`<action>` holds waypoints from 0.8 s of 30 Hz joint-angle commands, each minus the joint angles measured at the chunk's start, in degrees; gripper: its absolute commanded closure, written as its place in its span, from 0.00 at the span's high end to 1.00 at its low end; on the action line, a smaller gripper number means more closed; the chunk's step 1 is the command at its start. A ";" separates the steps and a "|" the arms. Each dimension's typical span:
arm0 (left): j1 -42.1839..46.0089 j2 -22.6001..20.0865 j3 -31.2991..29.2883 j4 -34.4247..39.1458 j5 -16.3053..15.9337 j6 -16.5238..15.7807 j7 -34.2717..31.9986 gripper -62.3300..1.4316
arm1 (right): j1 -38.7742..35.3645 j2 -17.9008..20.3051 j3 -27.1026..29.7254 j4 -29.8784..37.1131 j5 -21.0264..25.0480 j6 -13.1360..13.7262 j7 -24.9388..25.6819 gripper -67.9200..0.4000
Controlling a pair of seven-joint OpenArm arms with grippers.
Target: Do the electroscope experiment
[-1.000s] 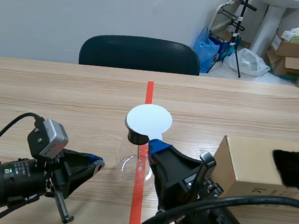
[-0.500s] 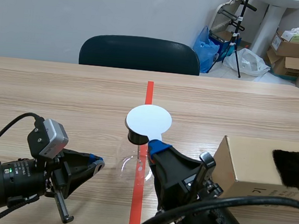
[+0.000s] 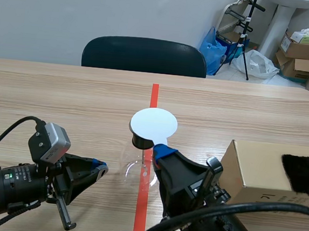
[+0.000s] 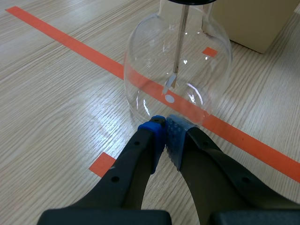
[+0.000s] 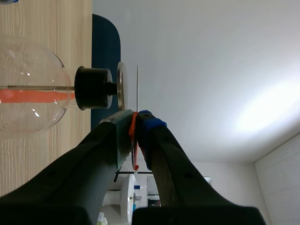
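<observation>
The left end effector (image 3: 99, 168) lies low on the pale wooden bench (image 3: 64, 97), to the left of the flask. Its blue pads (image 4: 174, 133) are pressed together on nothing, with the tips just at the foot of the flask's bulb.

The clear glass round-bellied flask (image 4: 178, 70) stands upright on the orange-red tape line. A black stopper (image 5: 93, 87) plugs its neck. A thin metal rod (image 4: 181, 37) hangs down inside and ends in small pale foil leaves (image 4: 170, 83). A grey metal disc (image 5: 120, 86) caps the stopper.

The glass looks smooth, slippery and breakable, and the flask is probably light and top-heavy. The matt stopper or the neck would be the safer place to take hold. A squeeze on the bulb risks a slip or a crack, and a jolt would disturb the leaves.

The right end effector (image 5: 134, 117) is up at the flask's top. It is pinching a thin pale sheet (image 5: 137, 86) by an orange-red edge. The sheet is parallel to the metal disc and just beside it; contact cannot be told. It looks feather-light and bendable, so an edge pinch suits it.

In the scene view a white round disc (image 3: 154, 122) crowns the flask; whether this is the cap or the held sheet is unclear.

Right of the flask sits a tan cardboard box (image 3: 253, 167) with a tuft of black fur (image 3: 303, 174) on it.
</observation>
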 commanded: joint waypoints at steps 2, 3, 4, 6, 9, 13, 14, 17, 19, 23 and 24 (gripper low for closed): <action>-0.28 0.28 -0.07 1.14 -0.39 -0.22 -0.87 0.07 | 0.04 0.46 0.07 0.42 -0.15 -0.83 -2.45 0.02; -0.28 0.28 -0.07 1.14 -0.39 -0.22 -0.87 0.07 | 0.04 0.46 0.07 0.42 -0.15 -0.83 -3.54 0.02; -0.28 0.28 -0.07 1.14 -0.39 -0.22 -0.87 0.07 | 0.04 0.46 0.07 0.42 -0.15 -0.83 -4.70 0.02; -0.28 0.28 -0.07 1.14 -0.39 -0.22 -0.87 0.07 | 0.04 0.46 0.07 0.42 -0.15 -0.83 -7.52 0.02; -0.28 0.28 -0.07 1.14 -0.39 -0.22 -0.87 0.07 | 0.04 0.46 0.11 0.42 -0.15 -0.83 -12.35 0.02; -0.28 0.28 -0.07 1.14 -0.39 -0.22 -0.85 0.07 | 0.04 0.46 0.11 0.42 -0.15 -0.83 -19.04 0.02; -0.28 0.28 -0.07 1.14 -0.39 -0.22 -0.85 0.07 | 0.04 0.46 0.11 0.42 -0.15 -0.83 -20.41 0.02; -0.28 0.28 -0.07 1.14 -0.39 -0.22 -0.85 0.07 | 0.04 0.46 0.11 0.42 -0.15 -0.83 -24.26 0.02; -0.28 0.28 -0.07 1.14 -0.39 -0.22 -0.85 0.07 | 0.04 0.46 0.11 0.42 -0.15 -0.83 -26.53 0.02; -0.28 0.28 -0.07 1.14 -0.39 -0.22 -0.85 0.07 | 0.04 0.46 0.11 0.42 -0.15 -0.83 -29.94 0.02; -0.28 0.28 -0.07 1.14 -0.39 -0.22 -0.85 0.07 | 0.04 0.46 0.11 0.42 -0.15 -0.83 -30.67 0.02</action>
